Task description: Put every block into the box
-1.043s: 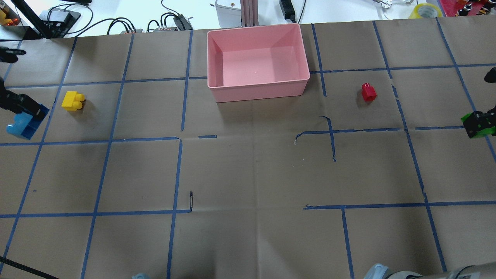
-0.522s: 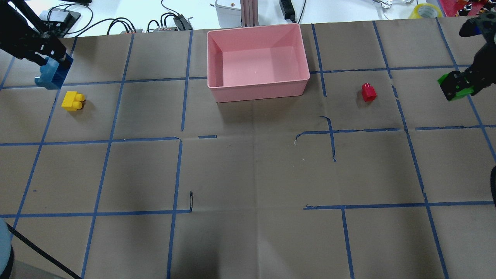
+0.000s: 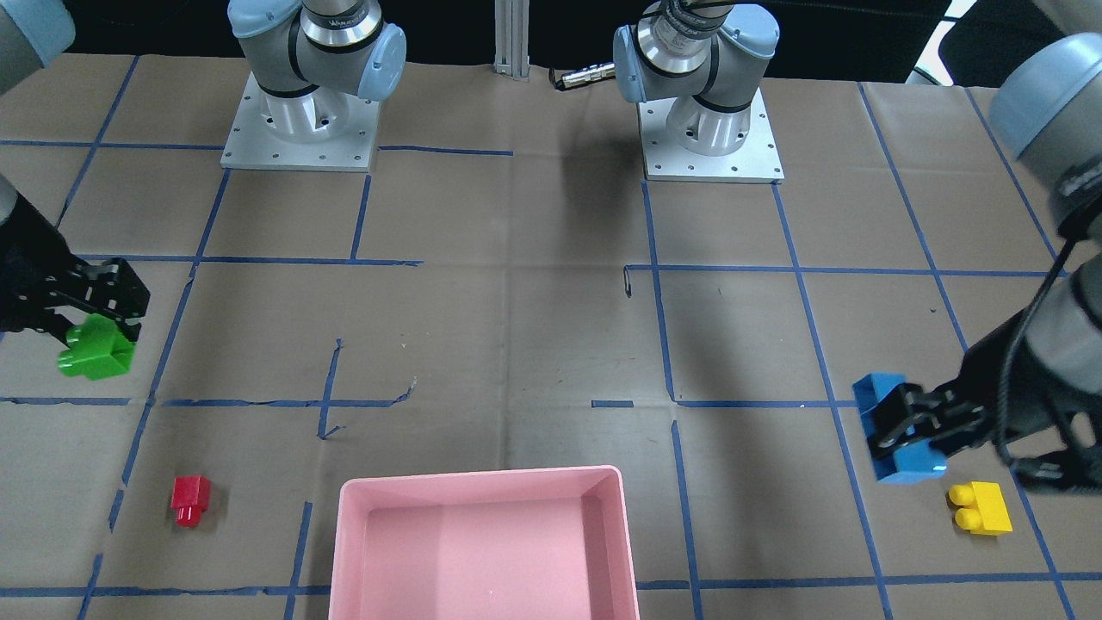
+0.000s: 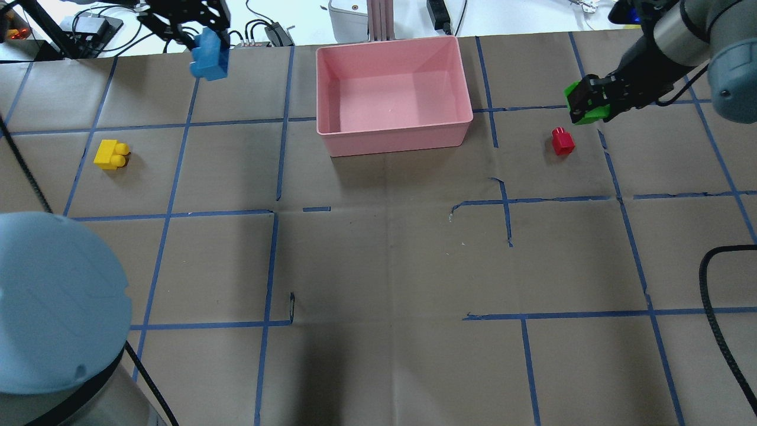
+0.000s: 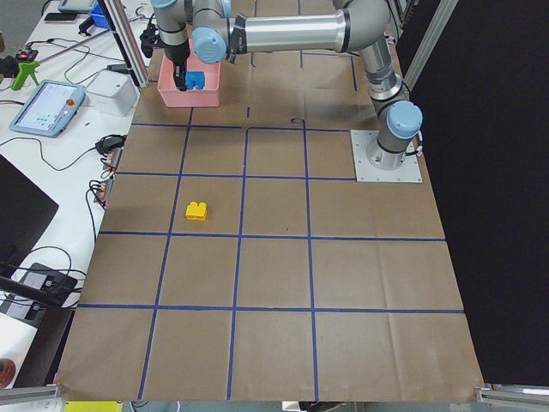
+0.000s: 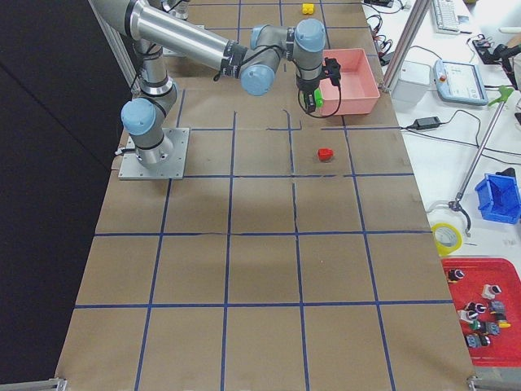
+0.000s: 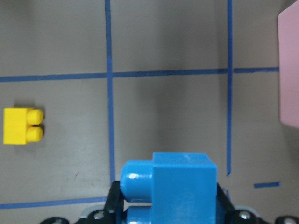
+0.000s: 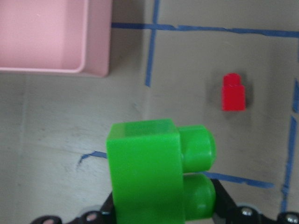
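My left gripper (image 4: pixel 204 41) is shut on the blue brick (image 4: pixel 208 54) and holds it in the air left of the pink box (image 4: pixel 393 135), which is empty. The left wrist view shows the blue brick (image 7: pixel 182 184) between the jaws, with the box's edge (image 7: pixel 289 70) at the right. My right gripper (image 4: pixel 591 97) is shut on the green brick (image 4: pixel 582 106), raised right of the box and high over the table. The green brick (image 8: pixel 149 168) takes up the lower middle of the right wrist view. The yellow brick (image 4: pixel 110 154) lies on the table at the left.
My left arm's elbow (image 4: pixel 59 302) fills the overhead view's lower left. A black cable (image 4: pixel 709 284) hangs at the right. Cables and devices (image 4: pixel 260 32) and a metal post (image 4: pixel 378 18) stand beyond the table's far edge behind the box.
Both grippers have risen from the table's side edges and moved inward toward the box, the left with the blue brick, the right with the green brick. The yellow and red bricks have not moved.
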You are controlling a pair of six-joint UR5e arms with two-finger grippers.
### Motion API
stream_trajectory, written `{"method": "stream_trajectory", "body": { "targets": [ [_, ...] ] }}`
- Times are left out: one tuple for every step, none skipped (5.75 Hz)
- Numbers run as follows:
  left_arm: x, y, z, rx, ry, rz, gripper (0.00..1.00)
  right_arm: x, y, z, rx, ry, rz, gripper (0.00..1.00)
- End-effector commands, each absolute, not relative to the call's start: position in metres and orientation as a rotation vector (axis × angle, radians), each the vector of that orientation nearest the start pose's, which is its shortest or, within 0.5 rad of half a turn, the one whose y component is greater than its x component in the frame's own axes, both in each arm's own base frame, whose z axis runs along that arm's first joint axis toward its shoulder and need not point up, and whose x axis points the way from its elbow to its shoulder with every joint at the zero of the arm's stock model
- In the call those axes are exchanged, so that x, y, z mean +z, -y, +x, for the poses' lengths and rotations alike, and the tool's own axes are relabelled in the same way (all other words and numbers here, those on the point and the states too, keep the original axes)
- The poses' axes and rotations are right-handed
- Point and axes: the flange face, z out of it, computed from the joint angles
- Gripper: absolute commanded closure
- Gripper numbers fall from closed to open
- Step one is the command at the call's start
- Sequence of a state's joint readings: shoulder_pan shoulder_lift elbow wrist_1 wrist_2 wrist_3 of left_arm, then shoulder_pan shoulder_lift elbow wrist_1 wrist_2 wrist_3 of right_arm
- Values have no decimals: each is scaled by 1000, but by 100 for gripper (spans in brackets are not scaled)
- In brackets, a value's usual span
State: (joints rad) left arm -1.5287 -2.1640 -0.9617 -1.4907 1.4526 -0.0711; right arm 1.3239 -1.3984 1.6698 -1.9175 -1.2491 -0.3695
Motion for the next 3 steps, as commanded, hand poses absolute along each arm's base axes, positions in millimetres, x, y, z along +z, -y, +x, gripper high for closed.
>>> {"method": "stream_trajectory", "body": {
  "targets": [
    [390, 760, -235, -111, -3260, -314, 100, 386, 620, 57, -287, -2720, -246, 96],
    [354, 768, -268, -135, -3266, -353, 100, 380, 634, 81, -264, -2681, -221, 96],
    [307, 777, -298, -155, -3271, -369, 100, 379, 653, 110, -267, -2604, -244, 96]
  ]
}}
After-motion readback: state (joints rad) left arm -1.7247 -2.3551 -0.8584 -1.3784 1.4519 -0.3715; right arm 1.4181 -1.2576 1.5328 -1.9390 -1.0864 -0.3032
